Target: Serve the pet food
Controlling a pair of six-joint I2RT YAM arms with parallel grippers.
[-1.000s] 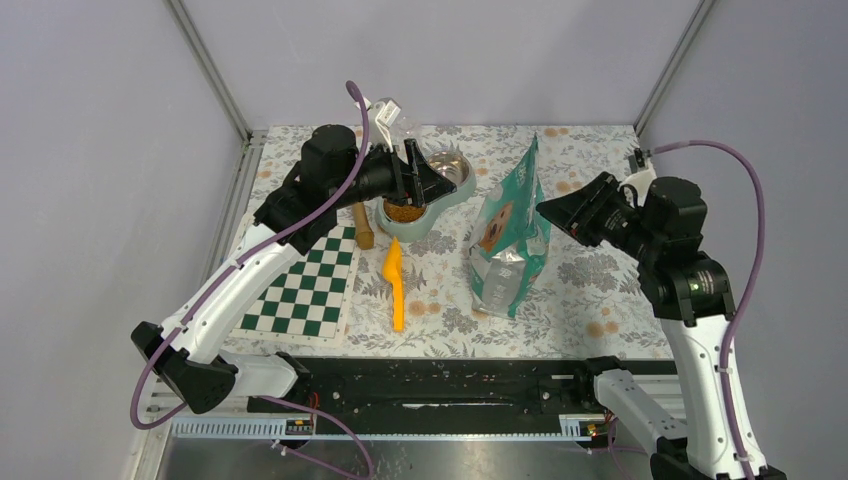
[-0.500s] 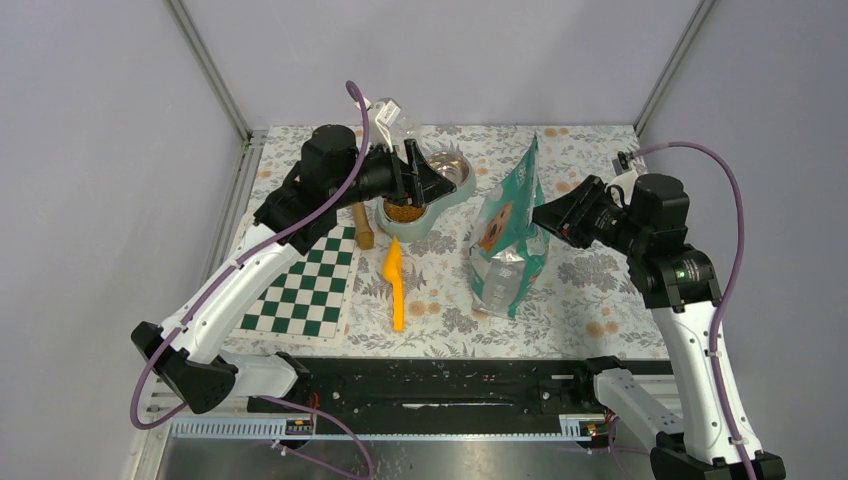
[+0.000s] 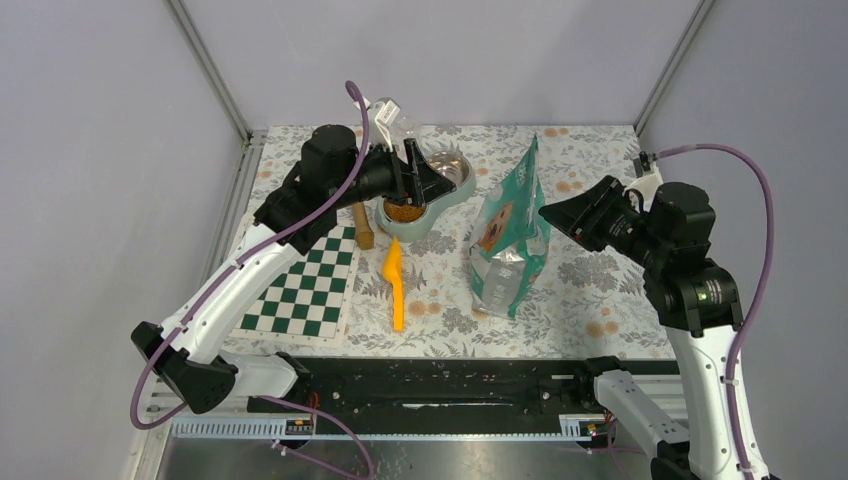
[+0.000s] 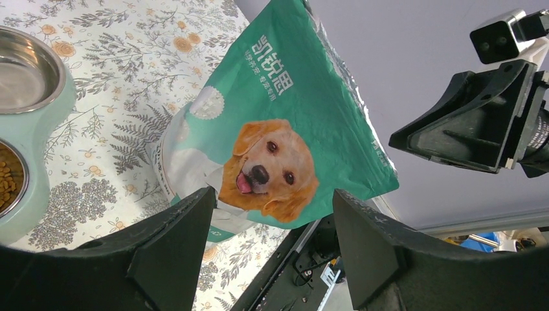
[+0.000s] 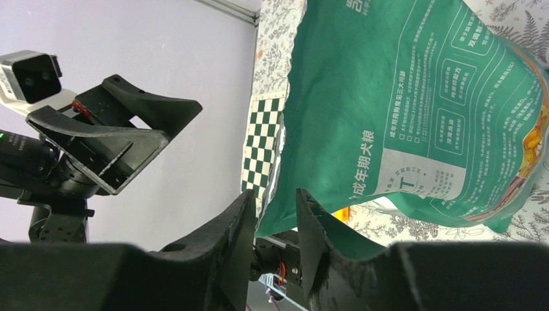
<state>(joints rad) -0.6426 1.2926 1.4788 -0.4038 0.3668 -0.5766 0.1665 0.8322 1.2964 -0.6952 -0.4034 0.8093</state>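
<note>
The pet food (image 3: 403, 213) fills the near cup of a teal double bowl (image 3: 432, 222); it also shows at the left edge of the left wrist view (image 4: 6, 178). My left gripper (image 3: 418, 185) (image 4: 272, 194) hangs high above the table, open wide with nothing between its fingers. The teal-and-silver dog bag (image 3: 510, 235) (image 4: 285, 129) (image 5: 401, 103) stands upright in the middle. My right gripper (image 3: 548, 212) (image 5: 275, 194) is at the bag's upper right edge, jaws a narrow gap apart. The bag's corner sits right at the tips, not clamped.
An orange scoop (image 3: 396, 285) lies on the floral cloth in front of the bowl. The bowl's far steel cup (image 3: 452, 168) (image 4: 22, 71) is empty. A chessboard (image 3: 305, 290) lies at the left, a wooden piece (image 3: 362, 228) beside it. Grey walls close in both sides.
My right gripper moved in toward the bag, then drew back to the right, and its jaws have opened a little. The bag, the scoop and the left arm have not moved.
</note>
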